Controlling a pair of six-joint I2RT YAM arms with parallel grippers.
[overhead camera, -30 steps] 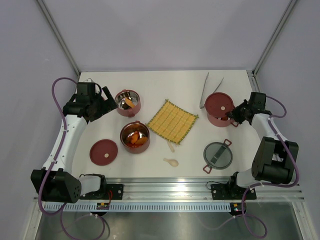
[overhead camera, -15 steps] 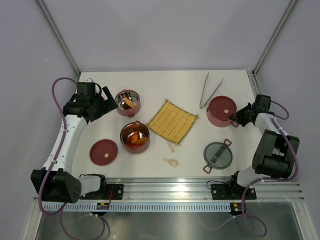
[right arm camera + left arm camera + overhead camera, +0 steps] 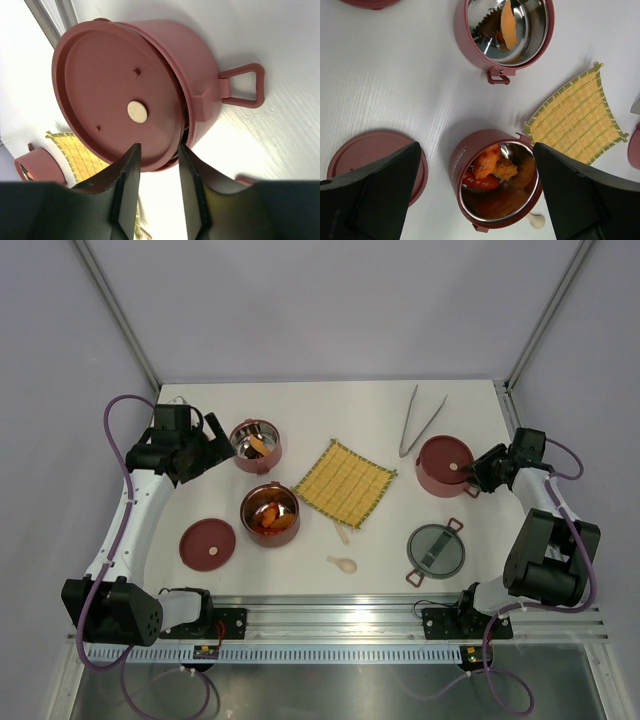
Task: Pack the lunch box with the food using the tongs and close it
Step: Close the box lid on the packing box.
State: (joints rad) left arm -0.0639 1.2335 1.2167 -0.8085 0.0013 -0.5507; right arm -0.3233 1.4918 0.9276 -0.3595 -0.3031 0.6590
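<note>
My right gripper (image 3: 157,148) is partly open, its fingers parted just in front of the red disc lid (image 3: 117,95). That lid lies on the lidded tier (image 3: 200,60) near the right edge of the counter (image 3: 300,405). My left gripper (image 3: 475,150) is spread wide and holds nothing. It hangs behind and to the left of the open tier (image 3: 497,187), which holds orange and red food (image 3: 492,167), left of the counter's centre. A second open tier (image 3: 256,443) stands behind it. The tongs (image 3: 420,418) lie untouched toward the far right corner. The grey top lid (image 3: 436,550) rests near the front edge, on the right.
</note>
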